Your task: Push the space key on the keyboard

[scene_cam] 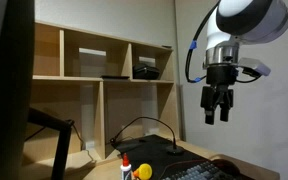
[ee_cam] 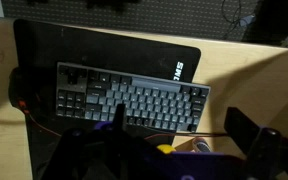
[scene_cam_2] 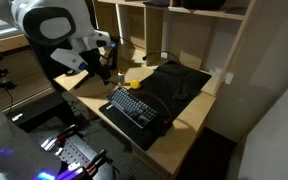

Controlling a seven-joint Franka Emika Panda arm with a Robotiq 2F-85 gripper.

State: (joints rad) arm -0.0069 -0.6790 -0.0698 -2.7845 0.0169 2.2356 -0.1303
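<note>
The black keyboard [ee_cam: 129, 100] lies on a black desk mat [ee_cam: 94, 45] on a wooden desk. It also shows in both exterior views [scene_cam_2: 134, 107] [scene_cam: 199, 172]. My gripper [scene_cam: 217, 114] hangs well above the desk with its fingers pointing down and apart, holding nothing. In the wrist view its two dark fingers [ee_cam: 181, 125] frame the keyboard's near edge from above. In an exterior view the gripper [scene_cam_2: 107, 68] is up and to the side of the keyboard, not touching it.
A wooden shelf unit [scene_cam: 104, 70] stands behind the desk. A white glue bottle [scene_cam: 125, 168] and a yellow object [scene_cam: 142, 172] stand near the keyboard. Black cables [scene_cam: 149, 125] loop over the mat. A thin red cable [ee_cam: 39, 112] crosses by the keyboard.
</note>
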